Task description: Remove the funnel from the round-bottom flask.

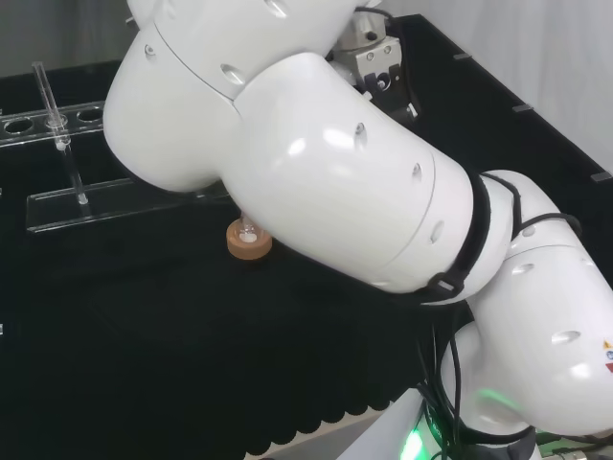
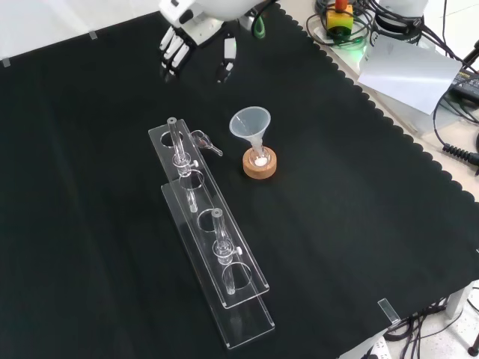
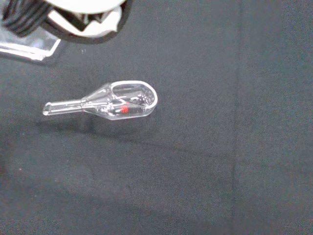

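Right now the funnel (image 2: 251, 127) still sits in the round-bottom flask (image 2: 260, 158), which rests on a cork ring (image 2: 260, 165) near the middle of the black worktop (image 2: 359, 224) in the front view. The funnel's wide mouth points up and its thin stem goes down into the flask. The flask is clear and hard to see, and something small and white shows at its bottom.

The hand (image 2: 196, 41) is well apart from the funnel, up at the top of the front view. Its fingers (image 2: 171, 58) hang down nearly straight and spread, and they hold nothing.

Just left of the flask in the front view stands a long clear rack (image 2: 213, 247) with two glass tubes (image 2: 179, 149) standing in its holes. A small clear glass scoop (image 3: 115, 102) lies on its side on the cloth, and a tiny red bit shows inside it in the wrist view.

In the head view the cork ring (image 1: 248, 240) peeks out under the big white arm (image 1: 316, 163).
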